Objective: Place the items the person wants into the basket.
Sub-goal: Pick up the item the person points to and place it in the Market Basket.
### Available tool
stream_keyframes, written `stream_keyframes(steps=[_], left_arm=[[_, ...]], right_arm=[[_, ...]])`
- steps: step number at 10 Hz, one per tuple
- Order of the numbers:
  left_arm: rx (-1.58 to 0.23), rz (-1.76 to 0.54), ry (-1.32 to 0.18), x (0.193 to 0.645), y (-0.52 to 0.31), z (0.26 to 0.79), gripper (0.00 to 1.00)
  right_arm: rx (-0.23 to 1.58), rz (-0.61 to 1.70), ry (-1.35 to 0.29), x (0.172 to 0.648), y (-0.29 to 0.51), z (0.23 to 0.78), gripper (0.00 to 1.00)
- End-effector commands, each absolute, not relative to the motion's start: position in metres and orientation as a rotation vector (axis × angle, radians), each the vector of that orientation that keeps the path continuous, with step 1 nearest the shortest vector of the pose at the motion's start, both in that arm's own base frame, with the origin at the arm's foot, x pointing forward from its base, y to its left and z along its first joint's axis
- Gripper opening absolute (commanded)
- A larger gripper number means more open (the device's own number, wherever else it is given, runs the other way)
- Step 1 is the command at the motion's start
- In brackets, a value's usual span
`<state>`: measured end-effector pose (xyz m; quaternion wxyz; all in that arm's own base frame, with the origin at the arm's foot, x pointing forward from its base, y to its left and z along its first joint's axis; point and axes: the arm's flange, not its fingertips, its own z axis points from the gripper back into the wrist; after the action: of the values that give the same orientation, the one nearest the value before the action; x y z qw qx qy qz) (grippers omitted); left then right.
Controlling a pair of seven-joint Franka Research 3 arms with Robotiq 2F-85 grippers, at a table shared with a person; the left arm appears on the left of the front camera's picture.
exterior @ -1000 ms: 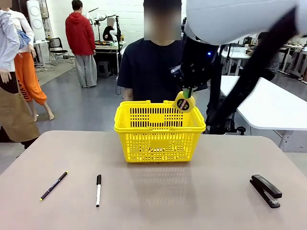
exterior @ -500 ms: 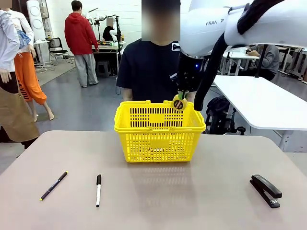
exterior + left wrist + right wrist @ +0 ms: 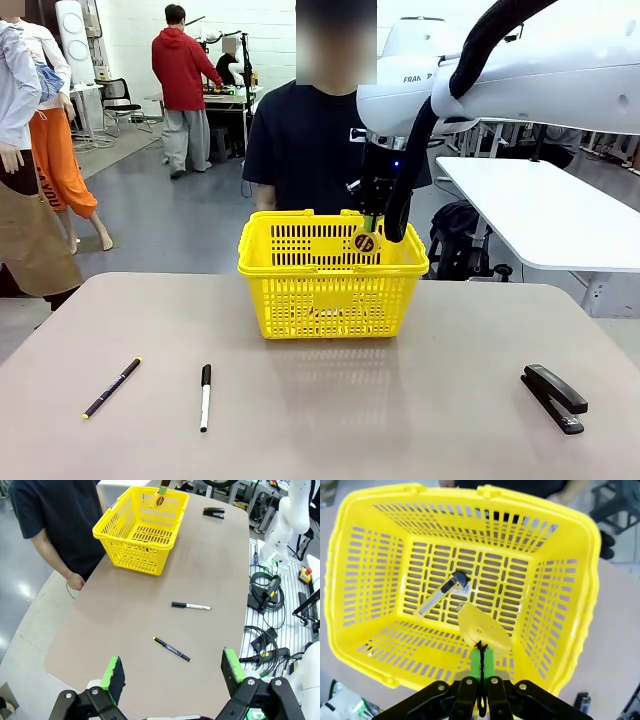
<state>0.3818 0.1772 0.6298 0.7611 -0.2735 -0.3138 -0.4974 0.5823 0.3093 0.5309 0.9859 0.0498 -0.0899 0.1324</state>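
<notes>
The yellow basket (image 3: 333, 290) stands at the far middle of the table, in front of the person (image 3: 305, 140). My right gripper (image 3: 372, 218) hangs over the basket's right part, shut on the small yellow tape measure (image 3: 365, 241), which dangles just inside the rim. Looking down from the right wrist, my right gripper (image 3: 481, 661) pinches the tape measure (image 3: 482, 628) above the basket (image 3: 365, 580) floor, where the utility knife (image 3: 442, 592) lies. The black stapler (image 3: 553, 396) rests at the near right. My left gripper (image 3: 172, 672) is open, high above the table's left end.
A thin black pen with a yellow tip (image 3: 112, 387) and a white marker with a black cap (image 3: 205, 396) lie at the near left. A white table (image 3: 560, 215) stands beyond on the right. Bare tabletop stretches in front of the basket.
My right gripper has moved left and down with the tape measure, from above the basket's right rim to just inside it. The left arm has not moved.
</notes>
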Motion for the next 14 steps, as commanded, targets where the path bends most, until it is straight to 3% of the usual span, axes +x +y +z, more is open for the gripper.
stream_keyframes(steps=[1, 5, 9, 10, 11, 12, 13, 14], left_arm=[[-0.601, -1.101, -0.708, 0.382, 0.178, 0.630, 1.00], [-0.601, -1.101, -0.708, 0.382, 0.178, 0.630, 1.00], [-0.601, -1.101, -0.708, 0.382, 0.178, 0.630, 1.00], [-0.601, -1.101, -0.708, 0.382, 0.178, 0.630, 1.00], [-0.601, -1.101, -0.708, 0.382, 0.178, 0.630, 1.00], [-0.601, -1.101, -0.708, 0.382, 0.178, 0.630, 1.00], [-0.601, -1.101, -0.708, 0.382, 0.178, 0.630, 1.00], [-0.601, -1.101, -0.708, 0.382, 0.178, 0.630, 1.00]], right_arm=[[0.091, 0.261, -0.211, 0.579, 0.305, 0.542, 0.00], [0.096, 0.263, -0.200, 0.580, 0.307, 0.541, 0.03], [0.048, 0.294, -0.084, 0.608, 0.305, 0.493, 0.03], [0.061, 0.324, -0.078, 0.611, 0.306, 0.491, 0.10], [0.072, 0.344, -0.077, 0.612, 0.307, 0.492, 0.63], [0.075, 0.354, -0.073, 0.611, 0.308, 0.492, 0.70], [0.069, 0.364, -0.066, 0.607, 0.310, 0.491, 1.00], [0.067, 0.373, -0.066, 0.604, 0.311, 0.492, 1.00]])
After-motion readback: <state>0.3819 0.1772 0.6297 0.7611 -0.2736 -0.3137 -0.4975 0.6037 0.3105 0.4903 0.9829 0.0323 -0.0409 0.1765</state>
